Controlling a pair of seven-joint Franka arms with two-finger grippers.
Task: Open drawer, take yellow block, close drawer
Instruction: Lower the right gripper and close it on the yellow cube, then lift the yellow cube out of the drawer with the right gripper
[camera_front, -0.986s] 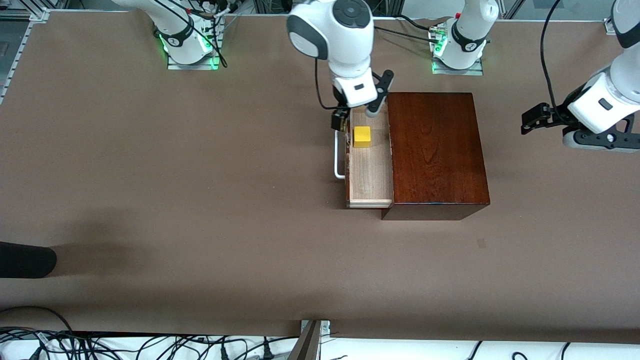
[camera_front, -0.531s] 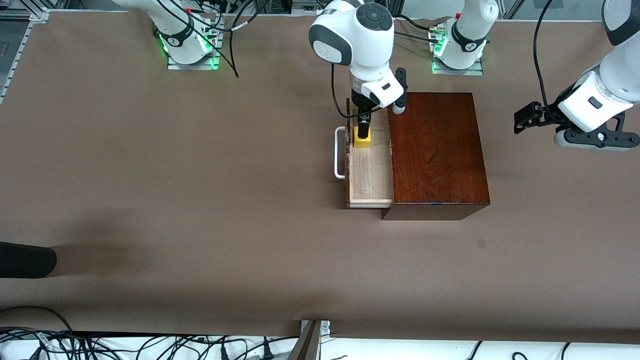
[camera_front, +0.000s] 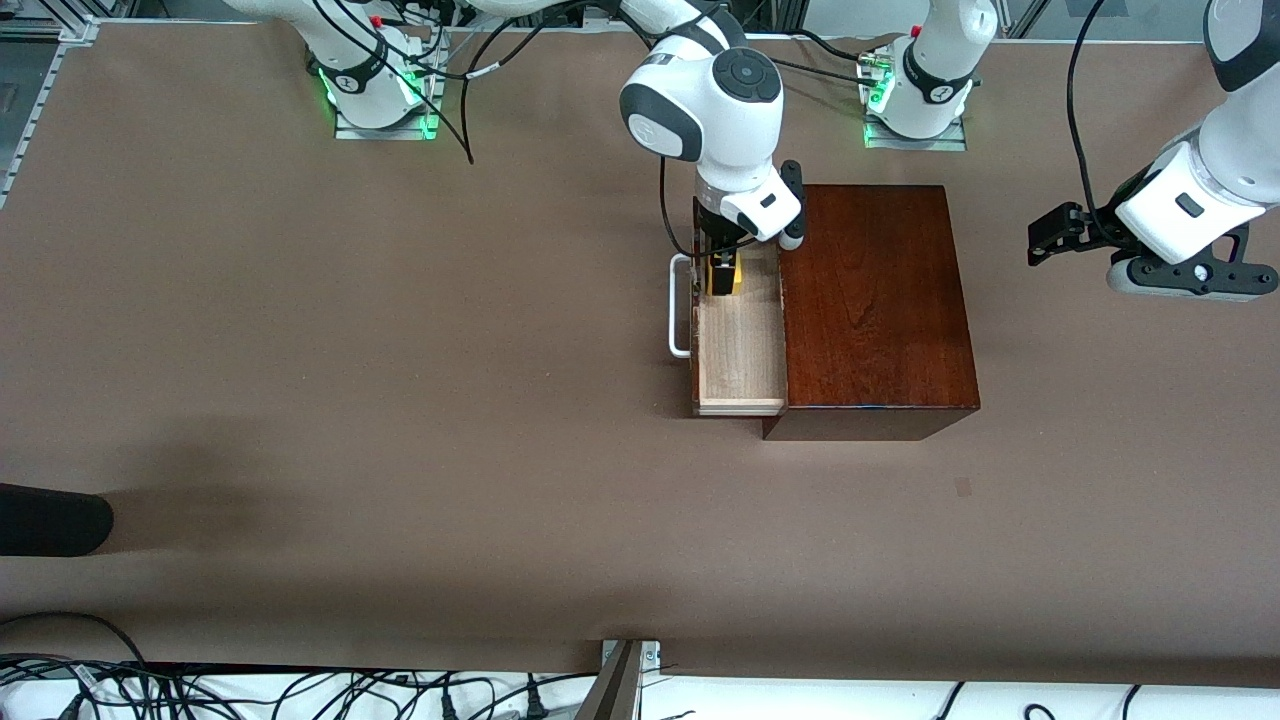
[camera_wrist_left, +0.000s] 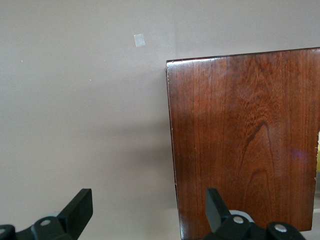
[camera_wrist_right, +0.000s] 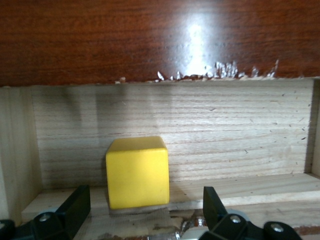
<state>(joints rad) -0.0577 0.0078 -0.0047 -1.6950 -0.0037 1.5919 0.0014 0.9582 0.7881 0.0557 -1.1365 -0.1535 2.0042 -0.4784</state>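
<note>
Right hand (camera_front: 722, 272) has lowered, fingers apart, around the bright-yellow cube (camera_wrist_right: 137, 172).

Brown table (camera_front: 350, 400), cables (camera_front: 300, 695) along edge.

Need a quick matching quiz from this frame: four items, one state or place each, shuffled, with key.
Items:
1. drawer
2. yellow block
3. right gripper
4. left gripper

States:
A. waits open over bare table at the left arm's end
B. pulled out of the box
C. sits on the drawer floor
D. open, down in the drawer, fingers either side of the block

Pairs: 1-B, 2-C, 3-D, 4-A
</note>
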